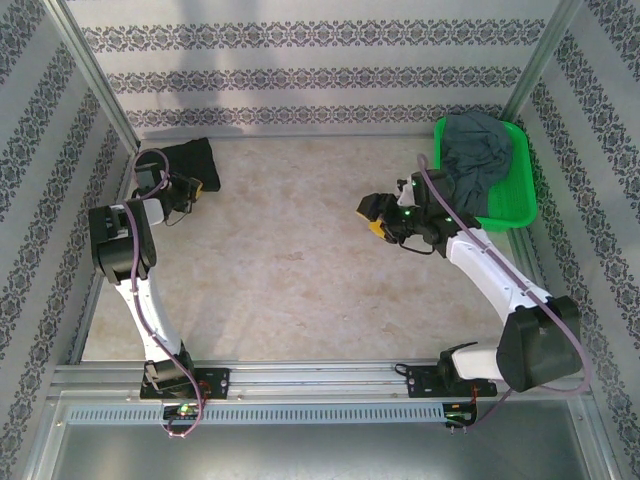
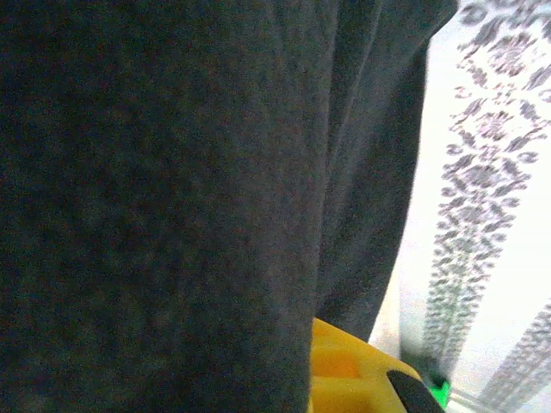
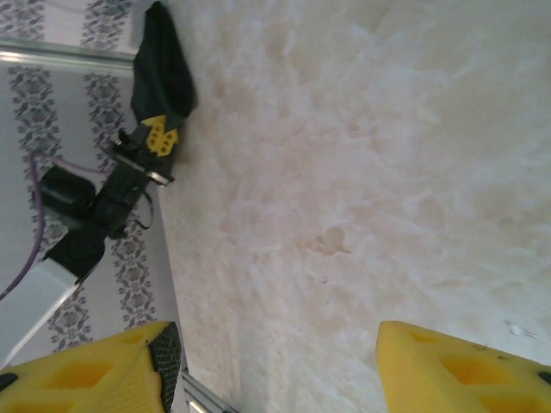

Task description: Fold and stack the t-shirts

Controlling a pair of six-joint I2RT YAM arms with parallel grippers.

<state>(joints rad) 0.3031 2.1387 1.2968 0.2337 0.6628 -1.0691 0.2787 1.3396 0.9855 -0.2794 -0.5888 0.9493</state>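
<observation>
Upper left of the overhead view first: the left tool (image 1: 197,187) is right up against the black t-shirt (image 1: 188,155), which lies neatly folded in the far corner of the desk (image 1: 290,280), hard by the patterned wall. On its own wrist camera the dark cloth sits close to the lens, and one yellow finger (image 2: 344,374) pokes up at the bottom edge. The jaws have closed on the fabric.

The middle of the desk is pale, open surface, with good room to lay a shirt flat.

Right of centre, the right tool (image 1: 375,215) hangs above the bare desk. Its yellow fingers (image 3: 112,370) are spread wide and there is nothing between them.

Upper right, the grey t-shirt (image 1: 475,150) is heaped in the green basket (image 1: 515,205) and untouched.

My read is that the black shirt is the job in hand, and it is already folded and being set down in that corner. To do it well, the left tool wants a gentle release, with the folds kept in place. Then it should draw back slowly toward the centre, so the cloth stays flat instead of balling up. The right tool is well placed to take the grey t-shirt next and spread it. Watch the wall and the frame post — it's tight in there.
</observation>
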